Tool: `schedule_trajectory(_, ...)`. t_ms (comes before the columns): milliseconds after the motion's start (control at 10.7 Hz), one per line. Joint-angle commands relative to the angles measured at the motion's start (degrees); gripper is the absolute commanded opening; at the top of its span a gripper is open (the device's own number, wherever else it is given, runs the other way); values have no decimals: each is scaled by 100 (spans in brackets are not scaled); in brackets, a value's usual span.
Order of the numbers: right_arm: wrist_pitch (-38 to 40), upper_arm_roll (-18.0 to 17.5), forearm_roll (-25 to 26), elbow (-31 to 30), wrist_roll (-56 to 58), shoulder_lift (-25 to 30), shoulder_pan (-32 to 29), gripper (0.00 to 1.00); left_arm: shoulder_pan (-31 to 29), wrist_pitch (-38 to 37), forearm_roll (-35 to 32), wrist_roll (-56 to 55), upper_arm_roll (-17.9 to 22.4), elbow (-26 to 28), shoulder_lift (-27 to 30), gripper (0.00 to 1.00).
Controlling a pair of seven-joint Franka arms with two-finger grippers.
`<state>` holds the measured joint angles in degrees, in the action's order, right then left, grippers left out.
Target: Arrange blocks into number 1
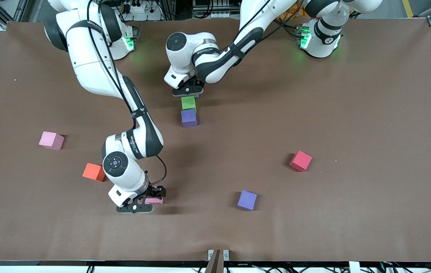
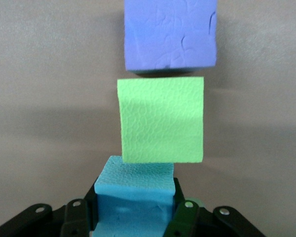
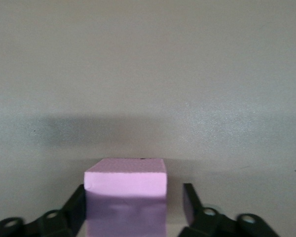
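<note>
Front view, left tool (image 1: 188, 92): you see it low at the middle of the worktop (image 1: 370, 113), toward the robots' edge, touching the green block (image 1: 188, 102); its grip is hidden here.
Front view, column: the green block lies just beside a purple block (image 1: 189, 117), which is nearer the camera edge.
Front view, right tool (image 1: 144, 201): down toward the camera edge, its fingers astride a pink block (image 1: 155, 199).
Front view, loose blocks: second pink block (image 1: 51, 140) and orange block (image 1: 94, 172) toward the right arm's end; red block (image 1: 300, 160) toward the left arm's end; second purple block (image 1: 247, 200) near the camera edge.
Left wrist view: left tool (image 2: 135, 210) clamped on a light blue block (image 2: 135, 190), touching the green block (image 2: 161, 120); purple block (image 2: 170, 33) next in line.
Right wrist view: right tool (image 3: 133, 210) narrowed about the pink block (image 3: 126, 197); one finger (image 3: 190, 202) stands apart from it.
</note>
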<state>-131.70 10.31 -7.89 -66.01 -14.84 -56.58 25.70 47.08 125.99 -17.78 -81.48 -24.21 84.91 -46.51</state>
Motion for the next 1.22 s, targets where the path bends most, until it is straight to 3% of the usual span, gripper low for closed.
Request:
schedule_trajectory(0,82,-82,-72,229,-19,-117,-74,9,134,22,-156,45,66,-325,-244,0)
schedule_trajectory(94,187,-82,-99,229,-1,-30,-109,0,160,40,-156,44,83,-325,-253,0)
schedule_trajectory(281,757,-73,-99,229,8,303,-127,0,169,40,-156,62,145,-369,-262,0)
schedule_trajectory(749,1357,-38,-81,194,60,1051,-180,0,161,40,-156,193,338,-484,-262,0)
schedule_trajectory(843,1540,-38,-73,185,60,1165,-171,0,161,40,-156,263,356,-484,-262,10)
schedule_trajectory(937,1750,-38,-64,168,60,1236,-171,0,161,40,-164,525,365,-475,-253,99)
schedule_trajectory(1124,1788,-55,-64,115,60,1298,-127,0,178,48,-173,581,382,-475,-253,100)
